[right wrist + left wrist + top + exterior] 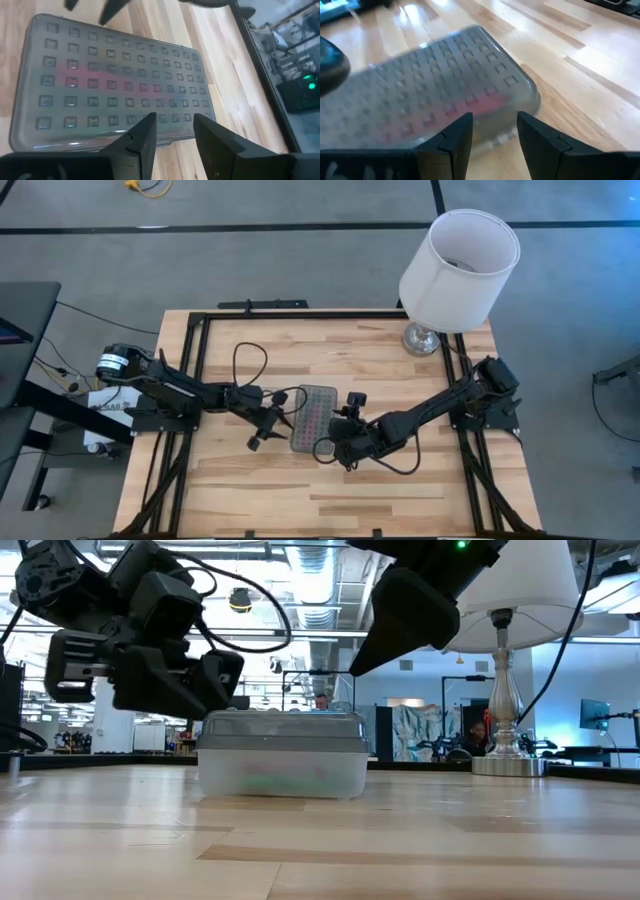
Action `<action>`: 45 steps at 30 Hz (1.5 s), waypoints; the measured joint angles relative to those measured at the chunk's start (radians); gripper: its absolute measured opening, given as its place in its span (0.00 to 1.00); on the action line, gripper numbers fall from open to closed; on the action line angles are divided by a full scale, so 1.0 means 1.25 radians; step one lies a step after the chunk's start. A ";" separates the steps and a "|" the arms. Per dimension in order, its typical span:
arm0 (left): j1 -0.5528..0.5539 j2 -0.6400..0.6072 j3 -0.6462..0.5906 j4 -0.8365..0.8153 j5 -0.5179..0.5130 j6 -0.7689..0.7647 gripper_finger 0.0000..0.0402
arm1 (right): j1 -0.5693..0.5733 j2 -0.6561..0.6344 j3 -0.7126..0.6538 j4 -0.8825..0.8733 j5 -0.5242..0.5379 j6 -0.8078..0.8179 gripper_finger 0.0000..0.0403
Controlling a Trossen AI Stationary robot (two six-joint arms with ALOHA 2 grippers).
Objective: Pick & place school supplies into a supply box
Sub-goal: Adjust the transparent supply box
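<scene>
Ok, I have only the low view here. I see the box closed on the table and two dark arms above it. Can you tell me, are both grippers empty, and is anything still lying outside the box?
Observer: Both are empty. The left gripper and the right gripper each stand open, over opposite sides of the supply box.
Operator: Is the lid fully down?
Observer: In the right wrist view the ribbed lid lies flat over the box.
Operator: And loose supplies on the table?
Observer: From above I see none on the table; only the lamp stands at its far right corner. Pink and green colours show through the lid.
</scene>
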 joint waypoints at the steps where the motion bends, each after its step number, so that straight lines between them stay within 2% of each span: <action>1: 0.000 0.000 0.000 0.011 -0.006 0.009 0.38 | 0.003 0.000 0.000 0.000 0.000 -0.009 0.31; 5: 0.009 -0.020 0.000 0.066 -0.090 0.055 0.38 | 0.011 -0.013 0.000 0.010 -0.004 -0.090 0.31; 10: 0.038 -0.107 0.001 0.126 -0.227 0.096 0.38 | 0.002 -0.110 0.001 0.022 -0.033 -0.184 0.31; 15: 0.041 -0.246 0.001 0.079 -0.284 0.101 0.38 | -0.015 -0.220 0.001 0.050 -0.150 -0.267 0.31; 18: 0.038 -0.328 0.001 0.036 -0.288 0.100 0.38 | -0.006 -0.270 0.001 0.077 -0.154 -0.266 0.31; 21: 0.025 -0.400 0.001 0.008 -0.287 0.108 0.38 | 0.013 -0.311 0.001 0.079 -0.118 -0.327 0.31; 23: 0.017 -0.448 0.001 0.008 -0.292 0.131 0.38 | 0.031 -0.336 0.001 0.064 -0.048 -0.383 0.31; 25: 0.013 -0.489 0.001 0.005 -0.308 0.121 0.38 | 0.047 -0.360 0.001 0.055 0.031 -0.377 0.31; 28: 0.022 -0.530 0.001 -0.031 -0.417 0.007 0.38 | 0.061 -0.388 0.001 0.010 0.055 -0.297 0.31; 30: 0.039 -0.545 0.001 -0.140 -0.479 -0.050 0.38 | 0.066 -0.389 -0.009 0.006 0.024 -0.282 0.31; 33: 0.065 -0.533 -0.029 -0.237 -0.456 -0.149 0.38 | 0.077 -0.389 -0.077 0.086 -0.012 -0.330 0.31; 35: 0.073 -0.516 -0.082 -0.176 -0.433 -0.178 0.38 | 0.078 -0.412 -0.136 0.143 -0.033 -0.355 0.31; 37: 0.078 -0.508 -0.138 -0.059 -0.431 -0.184 0.38 | 0.065 -0.461 -0.199 0.231 -0.062 -0.373 0.31; 40: 0.081 -0.511 -0.200 0.091 -0.431 -0.178 0.38 | 0.028 -0.557 -0.307 0.356 -0.165 -0.416 0.31; 43: 0.081 -0.521 -0.225 0.114 -0.411 -0.178 0.38 | -0.017 -0.642 -0.410 0.475 -0.309 -0.431 0.31; 45: 0.081 -0.515 -0.229 0.084 -0.368 -0.184 0.38 | -0.039 -0.676 -0.476 0.554 -0.369 -0.428 0.31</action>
